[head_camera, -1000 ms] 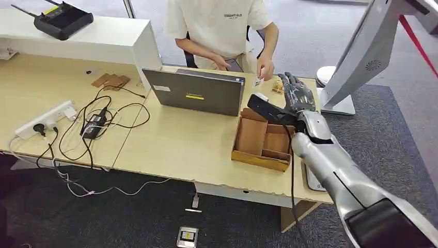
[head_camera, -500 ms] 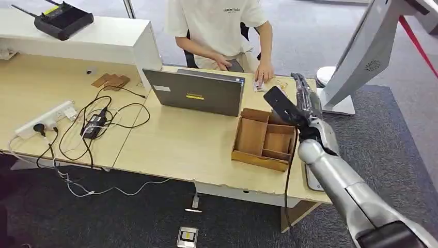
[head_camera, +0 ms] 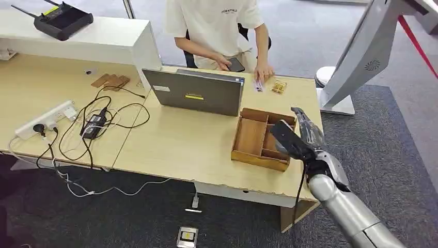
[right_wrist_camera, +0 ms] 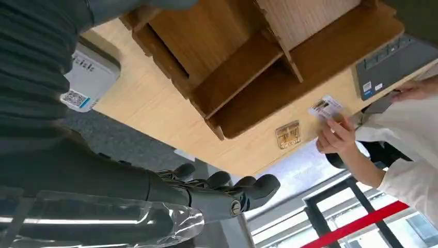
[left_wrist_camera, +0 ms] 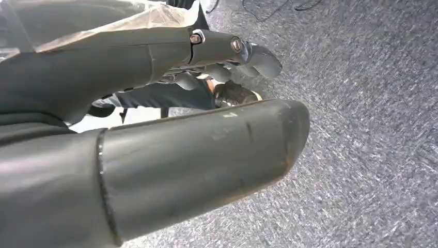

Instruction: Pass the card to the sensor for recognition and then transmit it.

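Note:
The card (head_camera: 258,86) lies flat on the far edge of the wooden table (head_camera: 196,150), with a person's hand (head_camera: 264,73) resting fingertips on it. The right wrist view shows the same card (right_wrist_camera: 325,107) under that person's hand (right_wrist_camera: 335,137). My right hand (head_camera: 302,133) hovers above the right end of the wooden tray (head_camera: 253,138), well short of the card; its fingers (right_wrist_camera: 222,190) are spread and hold nothing. A white sensor box (right_wrist_camera: 87,77) with a QR label sits on the table by the tray. My left hand (left_wrist_camera: 217,57) hangs over carpet, holding nothing.
A grey laptop (head_camera: 195,93) stands open, left of the tray, its back to me. A small brass-coloured piece (head_camera: 279,87) lies beside the card. Cables and a power strip (head_camera: 46,119) cover the table's left part. A white stand (head_camera: 361,57) rises at the right.
My right hand has drawn back from the table's far edge near the person to above the tray. The person has laid the card down on the table.

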